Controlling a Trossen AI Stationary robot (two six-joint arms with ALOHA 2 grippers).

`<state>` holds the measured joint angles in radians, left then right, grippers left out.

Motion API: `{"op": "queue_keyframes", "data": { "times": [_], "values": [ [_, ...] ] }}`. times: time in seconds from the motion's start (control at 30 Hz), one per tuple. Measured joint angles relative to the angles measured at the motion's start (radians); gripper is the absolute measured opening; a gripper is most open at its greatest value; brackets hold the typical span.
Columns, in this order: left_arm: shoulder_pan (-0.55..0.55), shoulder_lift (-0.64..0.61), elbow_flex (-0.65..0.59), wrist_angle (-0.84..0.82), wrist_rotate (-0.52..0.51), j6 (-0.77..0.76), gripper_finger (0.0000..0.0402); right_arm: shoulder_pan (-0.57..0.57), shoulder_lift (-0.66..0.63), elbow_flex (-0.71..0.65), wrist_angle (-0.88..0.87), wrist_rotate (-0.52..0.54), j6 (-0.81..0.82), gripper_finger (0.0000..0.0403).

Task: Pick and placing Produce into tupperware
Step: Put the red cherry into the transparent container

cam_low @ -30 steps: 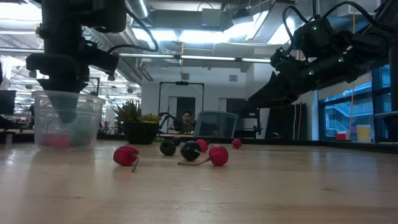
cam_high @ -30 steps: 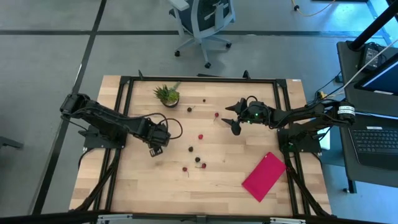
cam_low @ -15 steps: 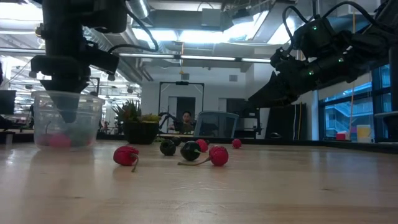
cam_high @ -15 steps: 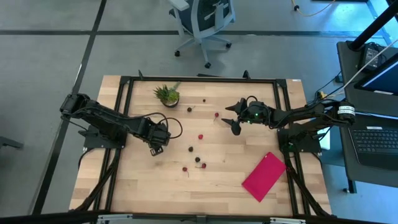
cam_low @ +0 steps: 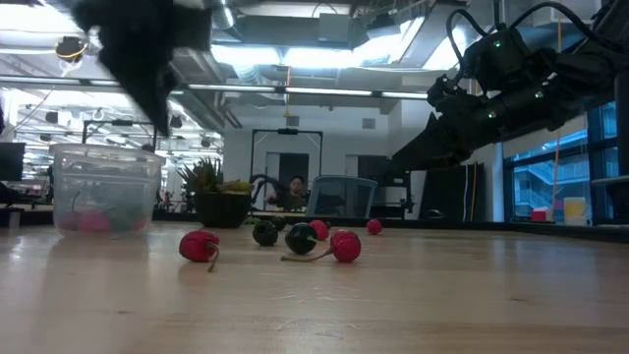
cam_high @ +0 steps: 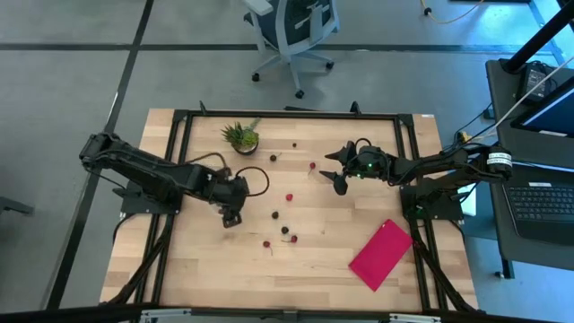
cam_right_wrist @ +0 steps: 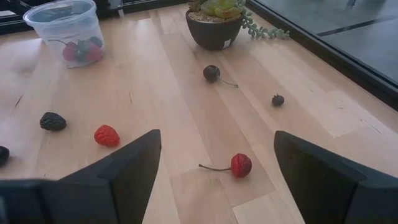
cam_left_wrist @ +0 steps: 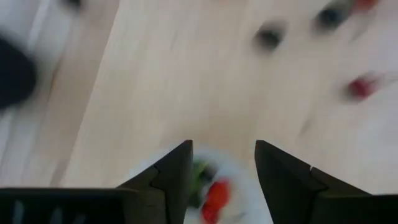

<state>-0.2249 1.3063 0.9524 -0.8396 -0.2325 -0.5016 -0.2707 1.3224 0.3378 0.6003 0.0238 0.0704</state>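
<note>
Your left gripper [cam_high: 233, 215] hangs over the left-centre of the worktop [cam_high: 323, 269], directly above the tupperware [cam_low: 106, 189], with its jaws apart and nothing between them. From the left wrist view you look down past the two fingers [cam_left_wrist: 174, 180] onto the cup's rim, with a red piece and something green inside (the view is blurred, so the count is not clear). In the low view the arm shows as a dark smear above the cup, clear of its rim.

The tupperware stands upright on the worktop's left side and holds a few pieces of produce [cam_right_wrist: 79, 51], red and dark. The remaining produce lies loose on the bare wood, right of the cup: a red one with a stem [cam_low: 200, 245], a dark one [cam_low: 301, 238] and another red one [cam_low: 345, 246] close together near the middle, others farther back.

Your right gripper [cam_high: 332, 169] is held above the right-centre of the worktop, jaws wide apart and empty, with a stemmed red berry [cam_right_wrist: 240, 165] lying on the wood in front of it. A potted plant [cam_high: 242, 137] stands at the far edge, and a flat pink-red sheet [cam_high: 381, 254] lies at the near right.
</note>
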Motion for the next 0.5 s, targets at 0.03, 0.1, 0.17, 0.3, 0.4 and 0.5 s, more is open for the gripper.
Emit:
{"op": "queue_keyframes", "data": {
  "times": [0.03, 0.1, 0.17, 0.3, 0.4, 0.5],
  "values": [
    [-0.004, -0.008, 0.000, 0.053, -0.001, 0.021, 0.0165, 0.000, 0.000, 0.000, 0.000, 0.000, 0.000, 0.0314],
    [-0.009, -0.011, 0.001, 0.165, 0.001, 0.082, 0.0165, 0.000, 0.000, 0.000, 0.000, 0.000, 0.000, 0.0314],
    [-0.019, -0.010, 0.001, 0.237, 0.012, 0.149, 0.0165, 0.000, 0.000, 0.000, 0.000, 0.000, 0.000, 0.0314],
    [-0.048, 0.006, 0.002, 0.332, 0.017, 0.248, 0.0165, 0.000, 0.000, 0.000, 0.000, 0.000, 0.004, 0.0314],
    [-0.069, 0.025, 0.002, 0.345, 0.018, 0.275, 0.0165, 0.000, 0.000, 0.000, 0.000, 0.000, 0.003, 0.0314],
    [-0.084, 0.049, 0.000, 0.364, 0.015, 0.254, 0.0165, 0.000, 0.000, 0.000, 0.001, 0.000, 0.004, 0.0314]
  ]
}}
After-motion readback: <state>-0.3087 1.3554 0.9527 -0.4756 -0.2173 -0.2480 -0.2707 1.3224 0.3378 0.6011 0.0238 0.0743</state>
